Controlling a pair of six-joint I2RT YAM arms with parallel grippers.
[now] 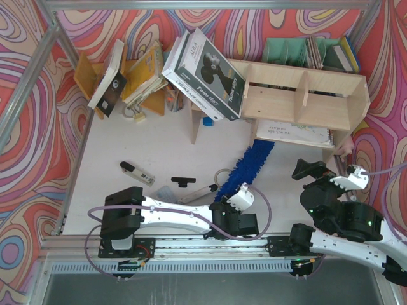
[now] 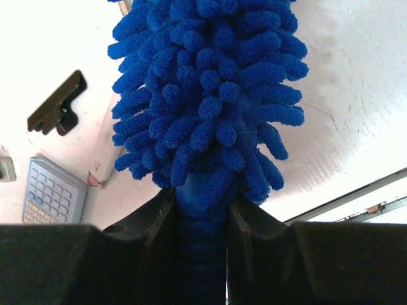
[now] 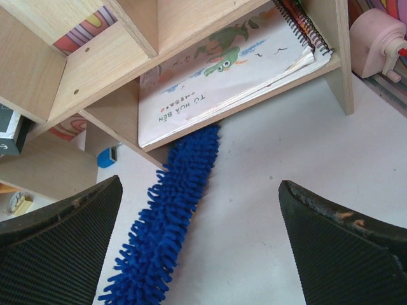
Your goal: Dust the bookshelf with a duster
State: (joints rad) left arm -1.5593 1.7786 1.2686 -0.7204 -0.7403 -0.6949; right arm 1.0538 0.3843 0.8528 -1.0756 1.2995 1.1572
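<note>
The bright-blue fluffy duster (image 1: 248, 166) lies slanted across the white table, its far tip under the front edge of the pale plywood bookshelf (image 1: 305, 95). In the right wrist view the duster (image 3: 165, 222) ends under the edge of a spiral-bound book (image 3: 222, 70) lying in the bookshelf's (image 3: 114, 76) lowest compartment. My left gripper (image 2: 200, 216) is shut on the duster's ribbed blue handle, and the shaggy head (image 2: 210, 89) fills the view ahead. My right gripper (image 3: 200, 254) hangs open above the table right of the duster, holding nothing. From above it (image 1: 311, 170) sits in front of the shelf's right end.
Large thick books lie tilted on the shelf's left end, with more books (image 1: 143, 73) stacked behind them. A stapler (image 1: 137, 171), a black clip (image 1: 184, 182) and a calculator (image 2: 51, 194) lie left of the duster. A pink bottle (image 3: 375, 32) stands at the shelf's right end.
</note>
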